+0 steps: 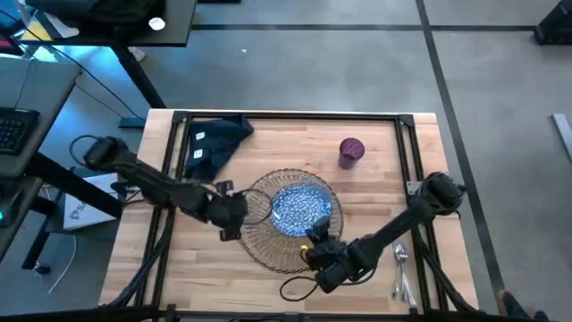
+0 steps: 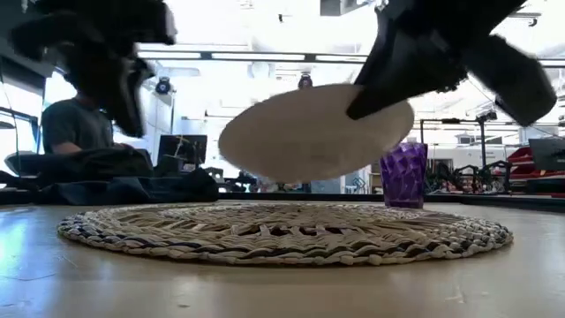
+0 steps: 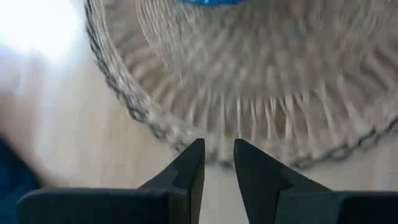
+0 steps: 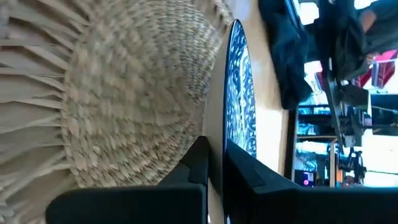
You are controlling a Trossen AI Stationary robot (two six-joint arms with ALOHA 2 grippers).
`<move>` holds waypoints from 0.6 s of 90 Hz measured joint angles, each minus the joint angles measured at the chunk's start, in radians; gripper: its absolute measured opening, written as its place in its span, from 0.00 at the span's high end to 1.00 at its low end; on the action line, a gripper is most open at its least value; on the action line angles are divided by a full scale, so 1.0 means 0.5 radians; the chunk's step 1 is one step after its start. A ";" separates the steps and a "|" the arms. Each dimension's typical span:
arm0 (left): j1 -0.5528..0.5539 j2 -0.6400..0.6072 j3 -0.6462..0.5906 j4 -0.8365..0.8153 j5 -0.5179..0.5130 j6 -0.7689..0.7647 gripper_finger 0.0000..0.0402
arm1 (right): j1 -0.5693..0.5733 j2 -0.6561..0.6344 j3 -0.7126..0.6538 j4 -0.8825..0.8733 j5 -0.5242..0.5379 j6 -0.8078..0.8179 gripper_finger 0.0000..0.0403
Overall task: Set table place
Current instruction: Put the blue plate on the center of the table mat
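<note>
Now, right gripper [image 1: 315,241]: clamped on rim of plate [image 1: 299,207], holding it tilted above wicker mat [image 1: 268,246].
Left gripper [image 1: 239,217]: at mat's left edge, fingers [image 3: 189,171] slightly apart, empty.
Napkin [image 1: 213,143]: table's [image 1: 375,197] far left.
Purple cup [image 1: 350,151]: far right of mat.
Cutlery [image 1: 401,268]: near right edge.

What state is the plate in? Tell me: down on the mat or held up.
Held up. The right tool grips the plate by its rim, tilted, clear air between it and the mat.
</note>
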 joint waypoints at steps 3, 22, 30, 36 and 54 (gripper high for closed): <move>-0.033 0.016 -0.023 0.050 -0.002 -0.036 0.83 | -0.011 0.013 0.000 0.042 0.012 -0.022 1.00; -0.068 0.185 -0.301 0.567 -0.085 -0.092 0.83 | -0.077 0.074 0.000 0.224 0.036 -0.107 1.00; -0.007 0.273 -0.368 0.691 -0.060 -0.092 0.83 | -0.094 0.110 -0.001 0.221 -0.056 -0.124 1.00; 0.035 0.314 -0.391 0.740 -0.055 -0.070 0.83 | -0.103 0.130 -0.002 0.227 -0.073 -0.124 1.00; 0.156 0.347 -0.401 0.799 -0.117 0.002 0.83 | -0.150 0.167 -0.001 0.278 -0.080 -0.093 1.00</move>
